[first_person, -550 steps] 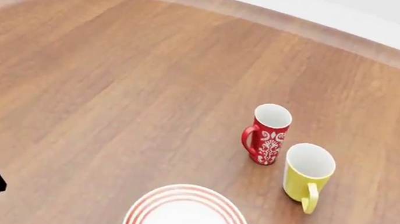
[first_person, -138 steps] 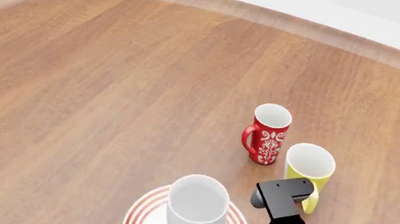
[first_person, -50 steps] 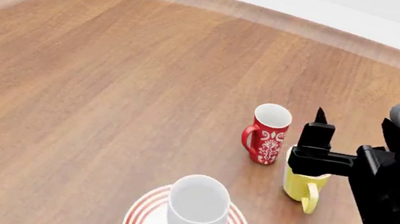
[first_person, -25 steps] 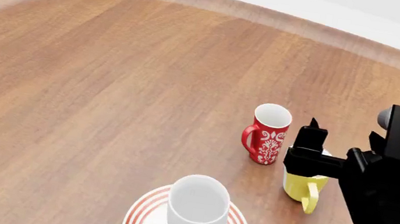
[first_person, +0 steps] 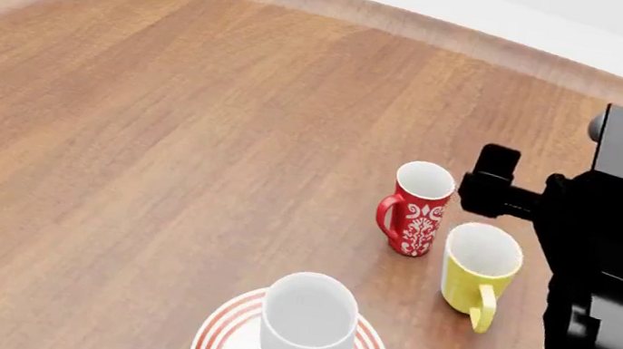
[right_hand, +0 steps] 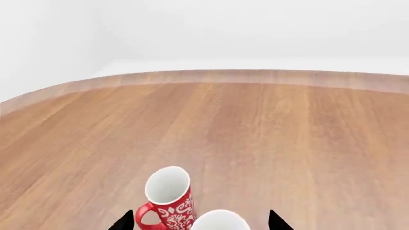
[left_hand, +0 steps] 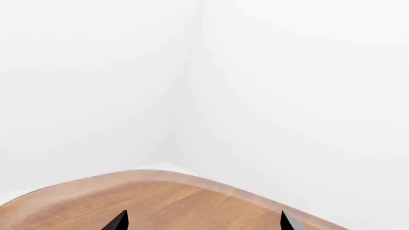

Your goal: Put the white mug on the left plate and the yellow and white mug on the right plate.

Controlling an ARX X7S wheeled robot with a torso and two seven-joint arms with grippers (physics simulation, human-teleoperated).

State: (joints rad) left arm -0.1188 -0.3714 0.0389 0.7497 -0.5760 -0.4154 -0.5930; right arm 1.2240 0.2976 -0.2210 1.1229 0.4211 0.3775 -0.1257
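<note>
**Head view: white mug on the plate, yellow mug on bare wood**

Head view showed the white mug standing upright on the plate, a red-ringed plate at the near edge of the table, with its handle turned toward the robot. The plate's lower part ran out of the picture.

To the right of it, well apart from the plate, the yellow and white mug stood upright on the bare wood, handle toward the robot, its white inside showing. Just beside it, farther back and to the left, stood a red mug with a white floral pattern, handle to the left. I could not tell whether the two touched.

The right gripper hung above and behind the yellow and white mug, holding nothing. In the right wrist view its two dark fingertips stood wide apart, with the red mug and the yellow mug's rim between them and below.

The left gripper was off at the table's left side. The left wrist view showed only its two tips, spread apart and empty, over the table's curved edge, with white walls beyond.
</note>
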